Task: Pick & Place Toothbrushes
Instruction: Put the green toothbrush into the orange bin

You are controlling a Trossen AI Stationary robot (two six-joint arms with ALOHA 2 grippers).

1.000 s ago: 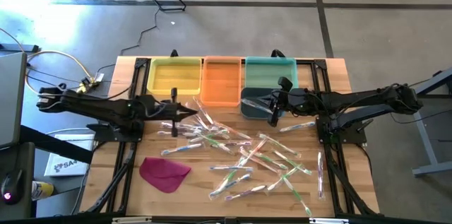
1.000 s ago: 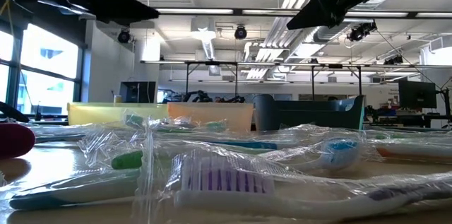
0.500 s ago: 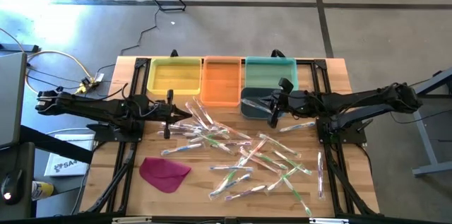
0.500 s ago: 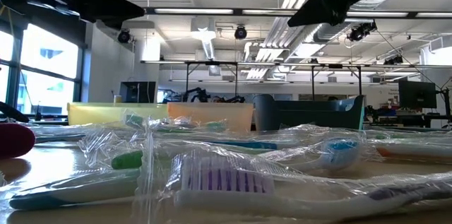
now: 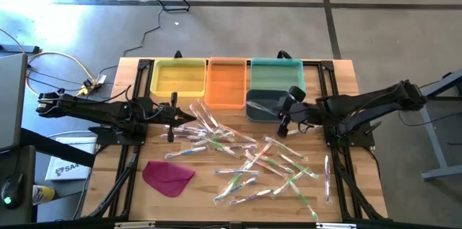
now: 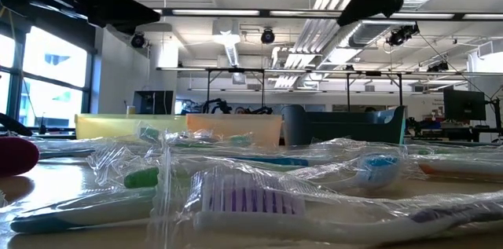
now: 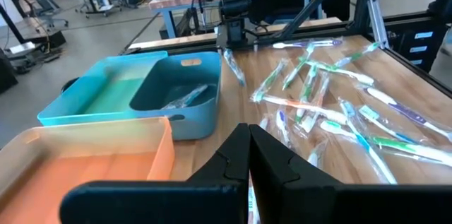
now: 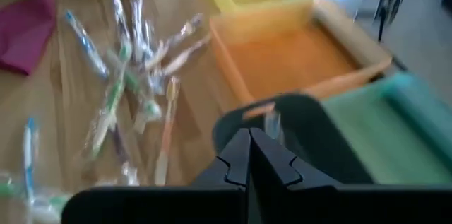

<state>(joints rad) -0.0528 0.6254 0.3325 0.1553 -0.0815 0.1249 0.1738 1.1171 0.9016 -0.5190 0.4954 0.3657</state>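
The left hand hangs with its fingers pressed together, holding nothing, just in front of the yellow bin and the orange bin, at the left edge of the toothbrushes. The right hand is likewise pressed together and empty, beside the front right corner of the dark bin, which sits against the teal bin. From the left wrist, a wrapped brush or two lies inside the dark bin. The rest of the toothbrushes lie scattered in clear wrappers across the middle and right of the worktop, well apart from the bins' insides. A magenta cloth lies flat near the front left.
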